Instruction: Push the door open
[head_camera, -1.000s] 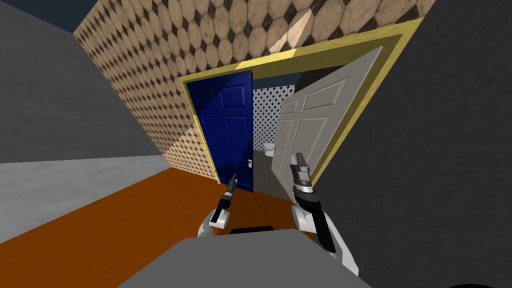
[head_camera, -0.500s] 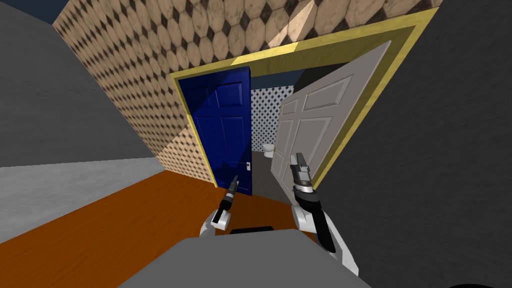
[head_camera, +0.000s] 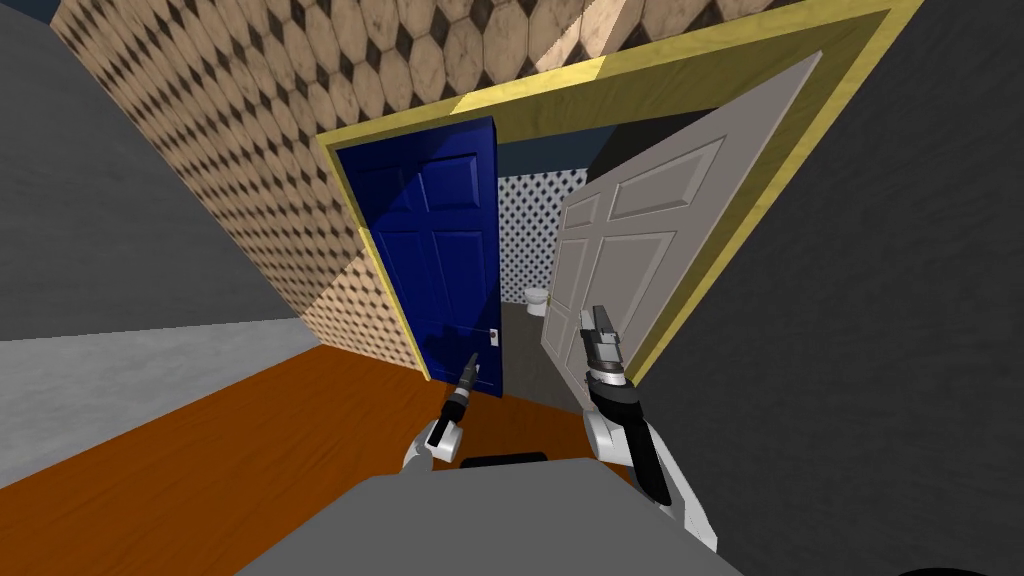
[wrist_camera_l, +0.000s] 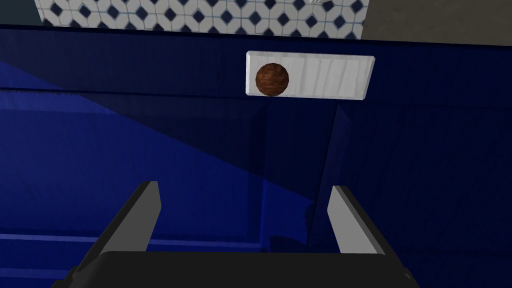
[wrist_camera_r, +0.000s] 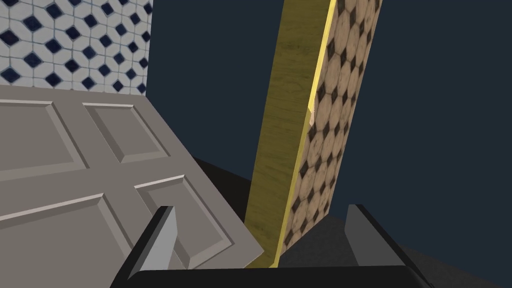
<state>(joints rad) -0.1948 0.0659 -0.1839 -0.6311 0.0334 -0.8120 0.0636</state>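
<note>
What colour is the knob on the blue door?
The knob is reddish brown; see left wrist view.

A tan octagon-tiled wall (head_camera: 250, 150) runs along the left, lit in slanting patches. The floor (head_camera: 250, 440) is orange-brown wood, and a dark grey wall (head_camera: 880, 350) stands to the right. Beyond are a blue-and-white diamond-tiled wall (head_camera: 530, 230) and a white toilet (head_camera: 538, 298).

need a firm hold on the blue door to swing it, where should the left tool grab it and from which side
I'd grip the round brown knob, the only part standing out from the blue door's flat face, at one end of a white plate. Come straight at the door face with the left tool, open fingers closing on the ball's two sides.
</note>
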